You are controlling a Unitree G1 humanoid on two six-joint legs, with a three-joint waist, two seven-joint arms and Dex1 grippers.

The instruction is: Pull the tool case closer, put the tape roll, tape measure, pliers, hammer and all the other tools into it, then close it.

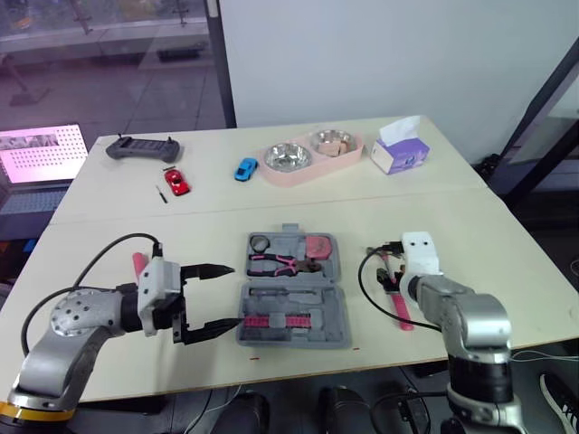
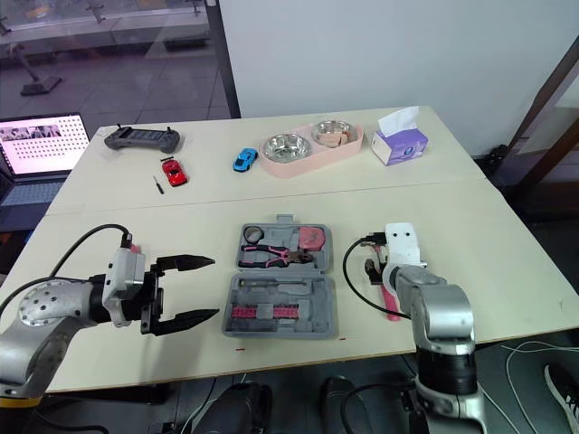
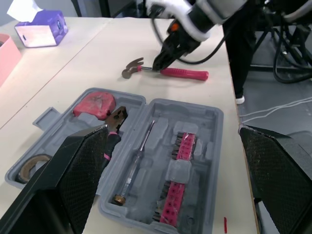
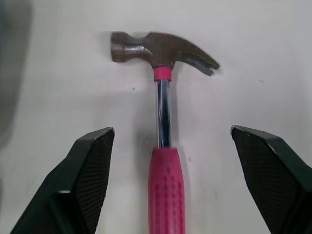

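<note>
On my table I see the open tool case at centre front, my left gripper spread wide beside its left edge, and my right gripper spread wide astride the hammer lying right of it.

Your right gripper has the hammer between its fingers, with bare table free either side. The open tool case stands just beyond the fingertips of your left gripper.
</note>
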